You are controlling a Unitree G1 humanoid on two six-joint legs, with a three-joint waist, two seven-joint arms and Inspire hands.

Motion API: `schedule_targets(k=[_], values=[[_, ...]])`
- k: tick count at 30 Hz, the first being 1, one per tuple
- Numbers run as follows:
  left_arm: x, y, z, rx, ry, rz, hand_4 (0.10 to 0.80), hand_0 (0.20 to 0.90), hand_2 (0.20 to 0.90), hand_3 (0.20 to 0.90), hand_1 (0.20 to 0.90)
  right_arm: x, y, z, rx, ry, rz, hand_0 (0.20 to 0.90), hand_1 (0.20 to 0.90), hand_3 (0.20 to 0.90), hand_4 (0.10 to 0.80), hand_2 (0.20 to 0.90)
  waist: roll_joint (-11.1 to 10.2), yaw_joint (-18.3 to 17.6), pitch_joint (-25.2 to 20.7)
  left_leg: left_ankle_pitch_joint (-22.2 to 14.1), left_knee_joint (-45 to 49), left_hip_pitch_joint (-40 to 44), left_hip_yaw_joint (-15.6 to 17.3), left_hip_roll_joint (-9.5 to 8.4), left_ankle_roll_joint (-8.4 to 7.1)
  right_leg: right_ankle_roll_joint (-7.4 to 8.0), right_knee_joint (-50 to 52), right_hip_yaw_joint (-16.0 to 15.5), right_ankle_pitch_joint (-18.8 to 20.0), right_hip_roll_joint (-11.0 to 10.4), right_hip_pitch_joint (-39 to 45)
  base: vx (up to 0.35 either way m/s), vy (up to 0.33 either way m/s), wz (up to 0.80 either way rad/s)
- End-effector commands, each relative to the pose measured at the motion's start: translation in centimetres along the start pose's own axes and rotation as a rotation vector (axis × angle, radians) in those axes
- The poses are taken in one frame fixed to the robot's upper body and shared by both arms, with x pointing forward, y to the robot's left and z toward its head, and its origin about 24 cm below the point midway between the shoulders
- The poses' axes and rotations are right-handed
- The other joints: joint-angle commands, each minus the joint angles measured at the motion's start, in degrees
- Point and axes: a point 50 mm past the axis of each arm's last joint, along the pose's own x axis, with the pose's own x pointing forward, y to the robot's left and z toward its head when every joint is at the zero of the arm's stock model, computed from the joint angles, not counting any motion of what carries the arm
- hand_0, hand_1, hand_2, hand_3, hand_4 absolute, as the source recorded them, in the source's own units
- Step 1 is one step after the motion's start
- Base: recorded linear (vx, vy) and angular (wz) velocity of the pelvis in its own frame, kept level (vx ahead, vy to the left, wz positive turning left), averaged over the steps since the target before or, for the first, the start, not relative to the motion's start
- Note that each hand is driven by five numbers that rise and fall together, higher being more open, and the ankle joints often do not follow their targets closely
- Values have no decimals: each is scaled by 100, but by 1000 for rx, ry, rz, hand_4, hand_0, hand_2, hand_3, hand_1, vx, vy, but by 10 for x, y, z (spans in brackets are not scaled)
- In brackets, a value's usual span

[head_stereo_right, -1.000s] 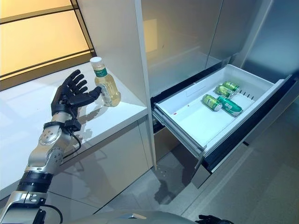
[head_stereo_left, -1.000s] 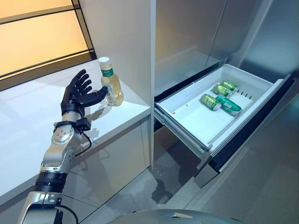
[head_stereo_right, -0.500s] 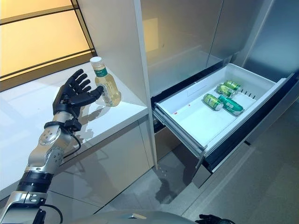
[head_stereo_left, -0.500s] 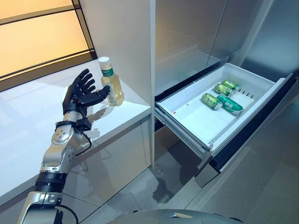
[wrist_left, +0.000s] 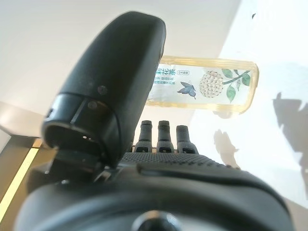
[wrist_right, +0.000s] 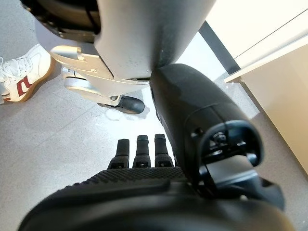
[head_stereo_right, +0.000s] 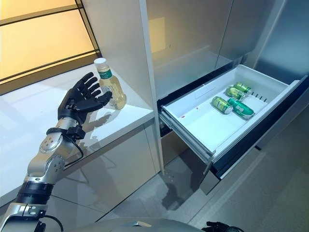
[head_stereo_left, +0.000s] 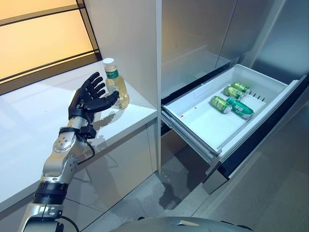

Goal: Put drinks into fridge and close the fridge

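**Bottle on counter, left hand beside it; drawer open with cans**

Item 1. Clear plastic bottle of pale yellow drink with white cap and green label [head_stereo_left: 116, 87]: upright on the white countertop [head_stereo_left: 29, 121], near its far corner, just beside the tall white cabinet panel [head_stereo_left: 130, 43].

Item 2. Left hand [head_stereo_left: 90, 99]: raised over the countertop at 9 o'clock of the bottle, fingers spread and straight, thumb reaching toward the bottle's lower body. Whether the thumb touches it cannot be told. Nothing is gripped.

Item 3. White pull-out fridge drawer [head_stereo_left: 203, 126]: fully extended, at 3 o'clock of the bottle and lower. Four green drink cans [head_stereo_left: 231, 100] lie on their sides together in its far right part.

Item 4. Right hand [wrist_right: 144, 154]: seen in its wrist view and at the bottom edge of the right eye view, hanging low over the grey floor [wrist_right: 57, 125], fingers straight, empty.

Item 5. White-and-red shoe [wrist_right: 19, 72]: a person's, on the floor.
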Motion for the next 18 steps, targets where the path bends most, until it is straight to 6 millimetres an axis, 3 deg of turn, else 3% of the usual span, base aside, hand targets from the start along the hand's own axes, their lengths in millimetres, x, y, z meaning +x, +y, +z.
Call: schedule_targets(k=[1, 18], values=[[10, -11, 67, -25, -315, -65, 800, 900, 900, 900, 900, 0, 9, 17, -4, -39, 55, 900, 900, 900, 800, 900, -32, 61, -111, -504, 34, 53, -62, -416, 390, 327, 187, 211, 363, -22, -517, 0, 0, 0], [21, -22, 66, -32, -317, -41, 800, 900, 900, 900, 900, 1, 12, 18, -20, -30, 60, 900, 900, 900, 800, 900, -31, -44, -146, -518, 30, 92, 17, -414, 406, 328, 192, 305, 378, -1, -523, 6, 0, 0]])
